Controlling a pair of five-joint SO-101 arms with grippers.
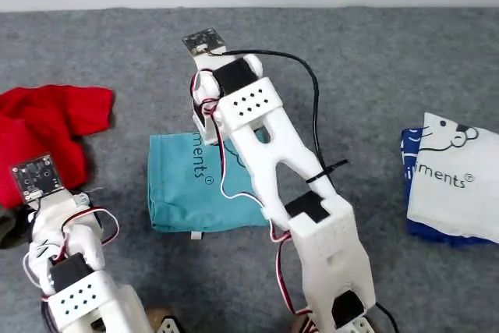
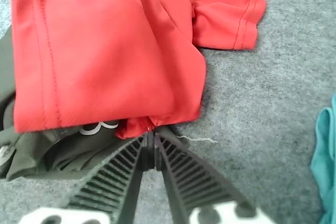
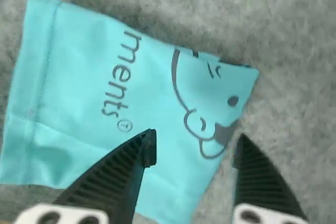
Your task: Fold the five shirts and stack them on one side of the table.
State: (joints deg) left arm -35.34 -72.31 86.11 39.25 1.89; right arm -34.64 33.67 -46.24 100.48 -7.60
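Note:
A crumpled red shirt (image 1: 47, 126) lies at the table's left, on top of a dark olive shirt (image 2: 47, 150). My left gripper (image 2: 154, 142) is shut, its tips empty, just by the red shirt's (image 2: 105, 51) near edge. A folded teal shirt (image 1: 191, 185) lies flat in the middle of the table. Just above its printed part hangs my right gripper (image 3: 195, 142), open, with one finger over the teal cloth (image 3: 105, 77) and the other near the shirt's edge. At the right side, a folded white shirt (image 1: 456, 181) rests on a folded blue shirt (image 1: 421, 228).
The table is covered in grey carpet (image 1: 374, 91). The right arm's white body (image 1: 312, 216) stretches from the front edge over the teal shirt's right part. A loose white thread (image 2: 197, 139) lies beside the red shirt.

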